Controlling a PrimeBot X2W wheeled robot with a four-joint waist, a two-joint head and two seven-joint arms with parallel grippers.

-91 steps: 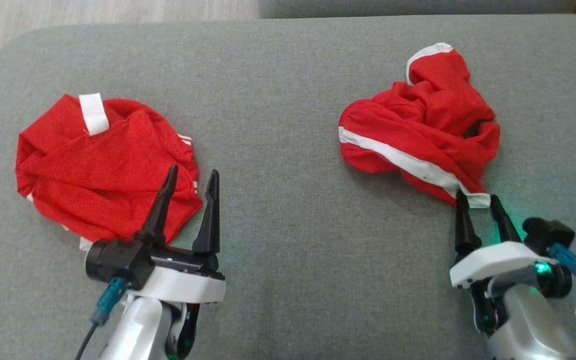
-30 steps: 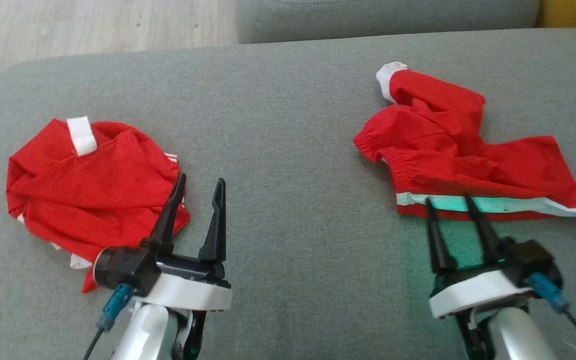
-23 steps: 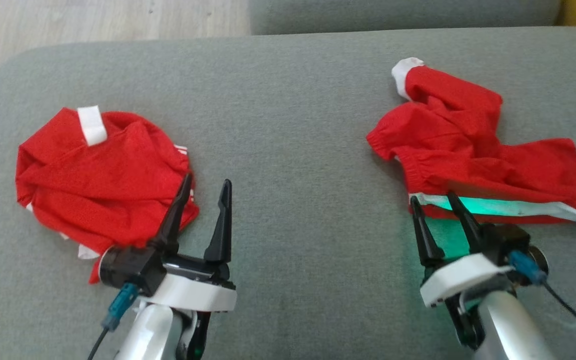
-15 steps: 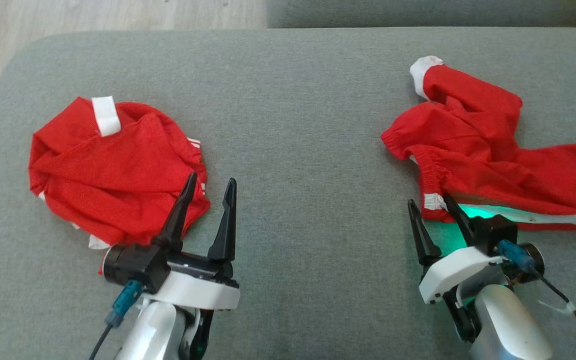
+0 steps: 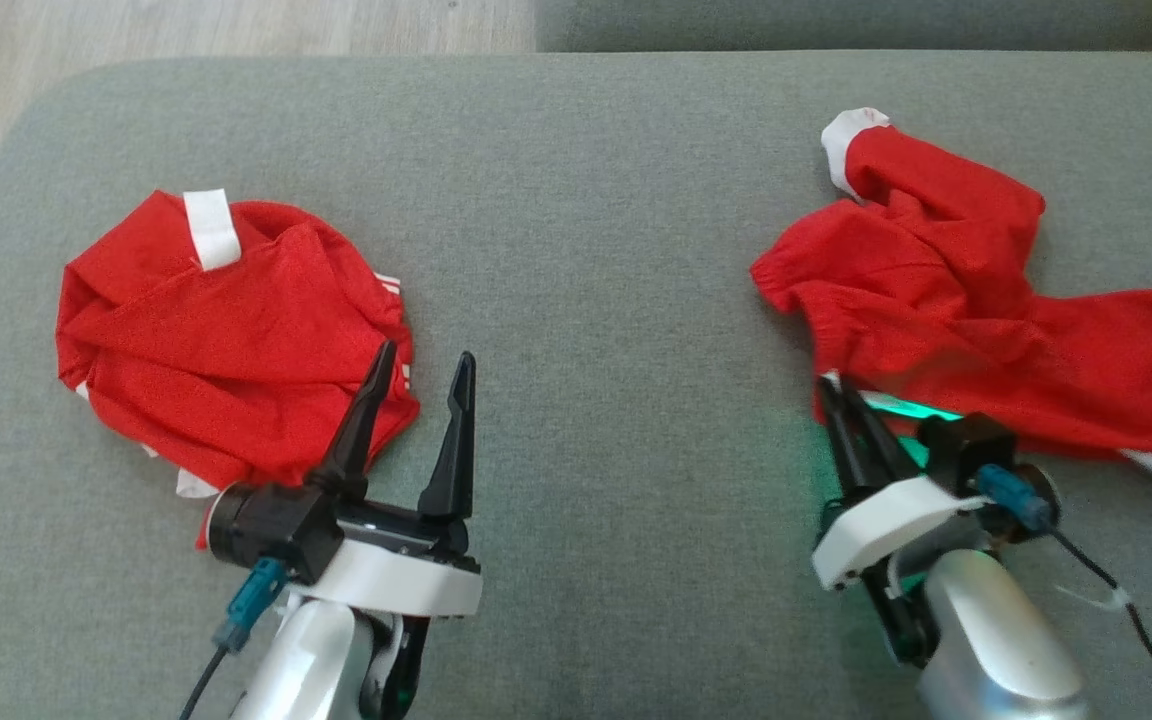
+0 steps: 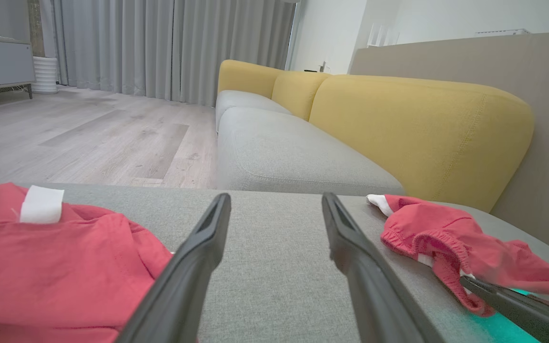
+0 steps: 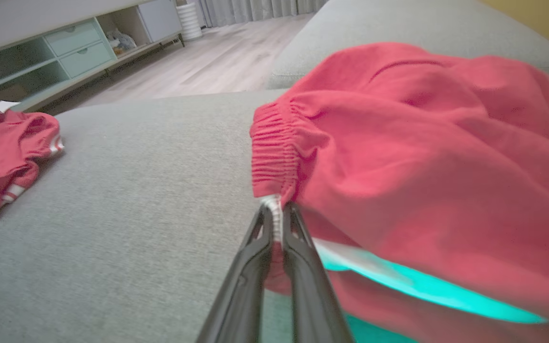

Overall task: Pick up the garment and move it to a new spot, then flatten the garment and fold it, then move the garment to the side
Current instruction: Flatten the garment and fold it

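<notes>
A crumpled red garment (image 5: 936, 300) with a white side stripe and an elastic waistband lies on the right of the grey cushion (image 5: 586, 200). My right gripper (image 5: 836, 392) is shut on its near left corner, and in the right wrist view the right gripper (image 7: 277, 209) pinches the white stripe end just below the gathered waistband of the garment (image 7: 422, 157). My left gripper (image 5: 424, 362) stands open with nothing between its fingers, beside the near right edge of a second red garment (image 5: 226, 330). The left wrist view shows the left gripper (image 6: 274, 200) open over bare cushion.
The second red garment (image 6: 65, 257) with a white tag lies on the cushion's left. Wooden floor (image 5: 186, 25) lies beyond the far left edge. Another grey seat (image 6: 279, 157) with yellow backrests (image 6: 422, 128) stands behind. A low cabinet (image 7: 65, 52) stands across the room.
My right gripper has slid left along the garment's near hem to the waistband corner and shut on it. The garment has spread out. The left arm holds still; the camera shifted.
</notes>
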